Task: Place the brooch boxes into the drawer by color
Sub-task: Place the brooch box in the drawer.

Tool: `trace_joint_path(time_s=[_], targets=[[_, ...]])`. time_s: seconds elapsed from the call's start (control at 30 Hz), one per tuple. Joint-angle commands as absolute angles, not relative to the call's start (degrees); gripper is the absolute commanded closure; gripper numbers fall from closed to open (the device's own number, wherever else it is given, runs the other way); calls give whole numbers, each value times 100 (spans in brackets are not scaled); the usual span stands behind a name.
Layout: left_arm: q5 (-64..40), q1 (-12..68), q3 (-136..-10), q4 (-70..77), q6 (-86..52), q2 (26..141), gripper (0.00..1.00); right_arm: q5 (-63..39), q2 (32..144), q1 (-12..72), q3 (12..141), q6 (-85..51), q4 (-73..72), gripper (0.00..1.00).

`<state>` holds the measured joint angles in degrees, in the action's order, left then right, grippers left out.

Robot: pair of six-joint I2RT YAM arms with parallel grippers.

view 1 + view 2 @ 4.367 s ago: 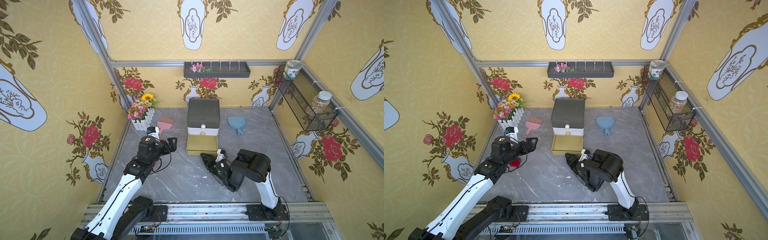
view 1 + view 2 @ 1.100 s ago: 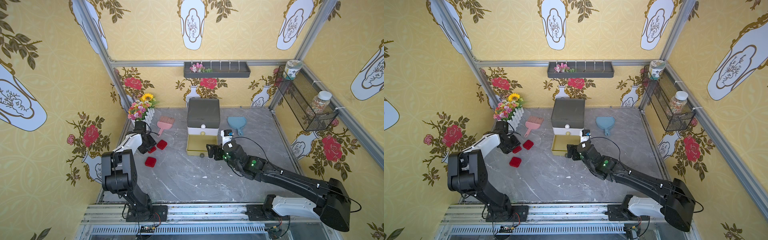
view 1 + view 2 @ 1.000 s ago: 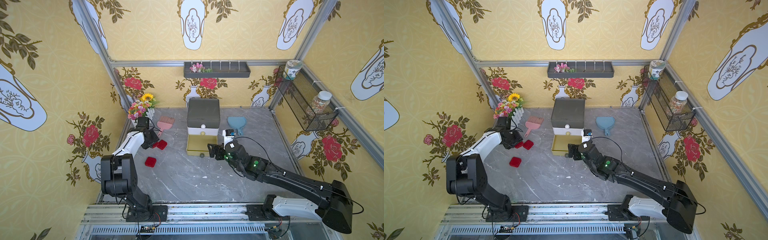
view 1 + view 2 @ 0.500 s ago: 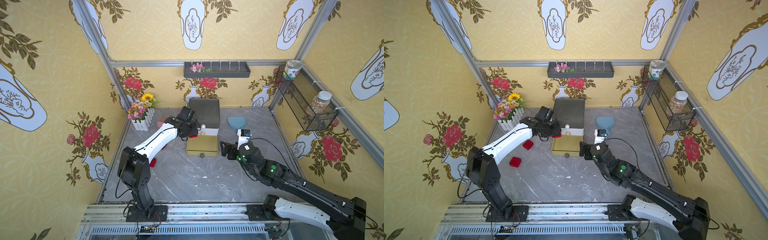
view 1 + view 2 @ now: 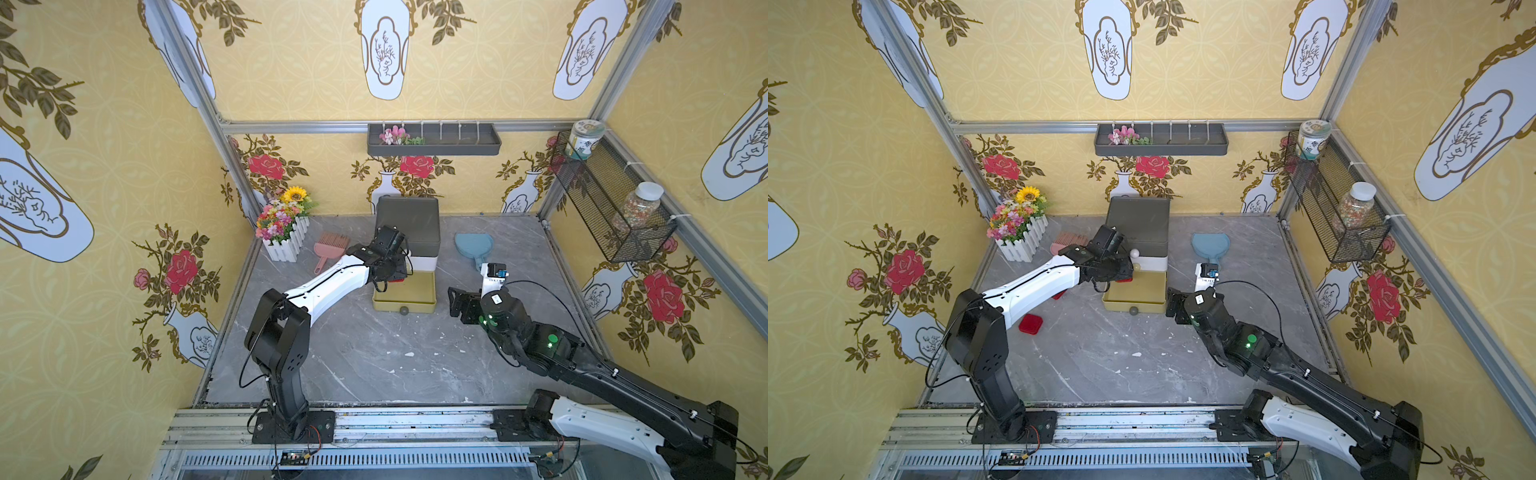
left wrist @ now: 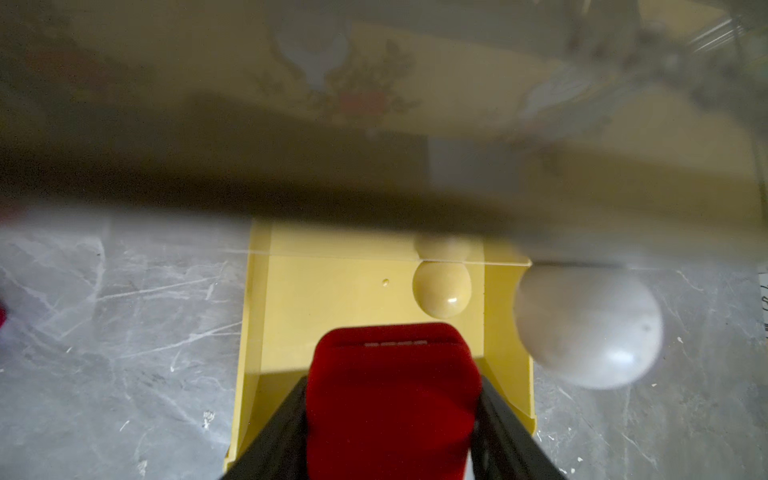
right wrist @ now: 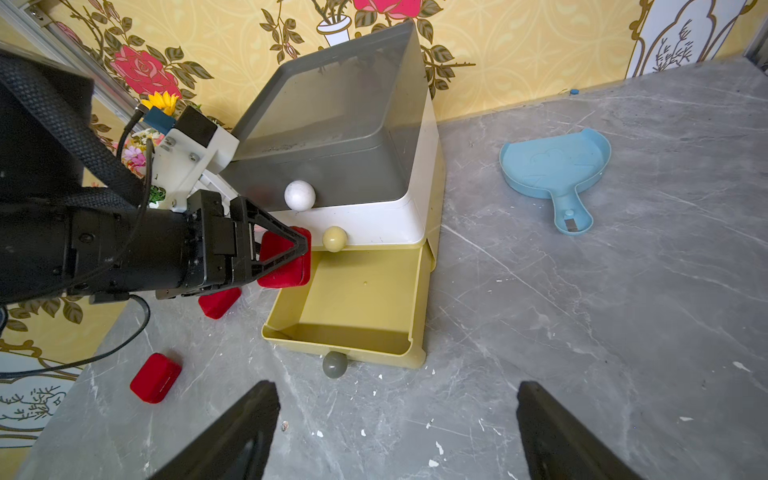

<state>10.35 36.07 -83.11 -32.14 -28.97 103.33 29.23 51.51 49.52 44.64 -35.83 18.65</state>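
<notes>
Red brooch box (image 6: 390,374) is pinched by its two sides in my left pincer (image 6: 392,419), whose fingers press on it from either side. In both top views I hold it near the centre of the frame, over the upper left corner of the olive-yellow tier (image 5: 1133,297). That is the lowest tier of the drawer (image 5: 1138,226), and it is pulled out toward the lower edge of the frame, grey knob (image 5: 1133,310) foremost. Whether the box touches the tier's wall I cannot tell. The white tier (image 7: 374,220) and the dark grey tier (image 7: 345,124) above it are pushed in.

Two more red brooch boxes lie on the counter (image 5: 1121,361), left of the drawer in a top view. One (image 5: 1030,323) lies in the open and the other (image 5: 1059,295) is half hidden under my left arm.

My right pincer (image 5: 1172,306) hovers just right of the open tier, fingers spread wide and holding nothing.
</notes>
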Motion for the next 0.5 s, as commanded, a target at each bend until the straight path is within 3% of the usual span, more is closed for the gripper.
trace_joint_path(time_s=[0.0, 0.27, 0.47], targets=[[868, 3677, -8090, -3837, -2996, 10303, 46, 3050, 5201, 4959, 4526, -3626, 1938, 7], [874, 3744, -7515, -3528, -3123, 9535, 46, 3078, 5306, 4961, 4558, -3635, 1968, 7], [935, 3744, -7330, -3329, -3060, 9827, 46, 3059, 5388, 4967, 4575, -3674, 1939, 7]])
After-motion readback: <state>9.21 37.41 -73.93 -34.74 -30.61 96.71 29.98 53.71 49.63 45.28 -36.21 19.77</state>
